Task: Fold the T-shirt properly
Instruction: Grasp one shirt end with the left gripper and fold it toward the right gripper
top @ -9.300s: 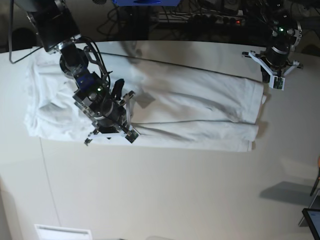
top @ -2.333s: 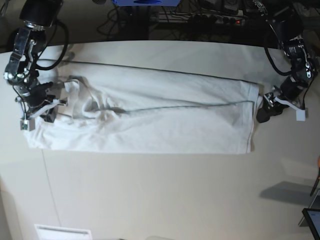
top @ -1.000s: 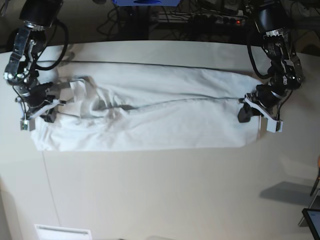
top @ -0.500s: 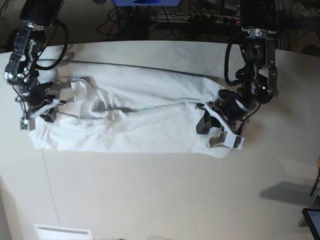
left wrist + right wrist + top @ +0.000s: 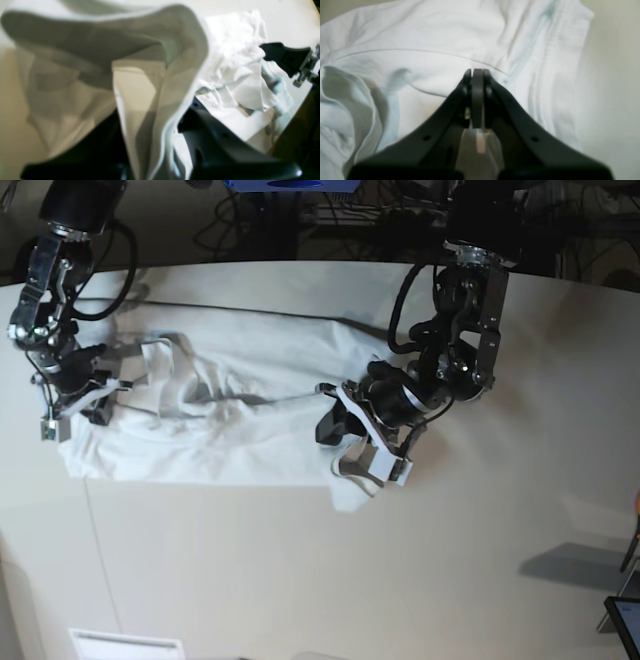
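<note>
Roughly left–right across the table (image 5: 500, 560) — T-shirt (image 5: 230, 430).

Both arms: black segmented housings, black cables looping along the links. Left gripper (image 5: 362, 448): dark body, black jaws, blurred in the left wrist view. Right gripper (image 5: 477, 75): matte black jaws tapering to thin flat tips, small round screw holes on each flank, pale grey insert between them at the base.
</note>
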You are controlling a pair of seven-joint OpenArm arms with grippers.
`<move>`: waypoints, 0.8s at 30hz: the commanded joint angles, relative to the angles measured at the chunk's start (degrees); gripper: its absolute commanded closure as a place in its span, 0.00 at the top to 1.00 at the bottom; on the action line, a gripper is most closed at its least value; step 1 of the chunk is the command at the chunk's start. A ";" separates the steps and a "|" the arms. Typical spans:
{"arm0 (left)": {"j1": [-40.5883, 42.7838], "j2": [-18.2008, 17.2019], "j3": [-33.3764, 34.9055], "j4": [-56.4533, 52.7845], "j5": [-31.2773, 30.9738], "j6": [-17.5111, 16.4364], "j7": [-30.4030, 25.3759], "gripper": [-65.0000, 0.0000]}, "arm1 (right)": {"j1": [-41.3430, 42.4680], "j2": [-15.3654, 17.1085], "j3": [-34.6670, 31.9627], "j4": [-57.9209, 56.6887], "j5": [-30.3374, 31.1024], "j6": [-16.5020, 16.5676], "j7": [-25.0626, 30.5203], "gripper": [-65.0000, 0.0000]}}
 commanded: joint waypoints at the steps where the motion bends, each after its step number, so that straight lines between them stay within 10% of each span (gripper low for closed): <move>1: -1.06 0.32 0.07 0.43 -1.19 -0.28 -1.38 0.00 | 0.79 0.76 0.17 0.92 0.60 0.24 1.27 0.03; 24: 0.44 3.40 1.30 -1.85 -1.71 -0.37 -1.29 0.00 | 1.14 0.76 0.17 0.74 0.60 0.24 1.27 0.03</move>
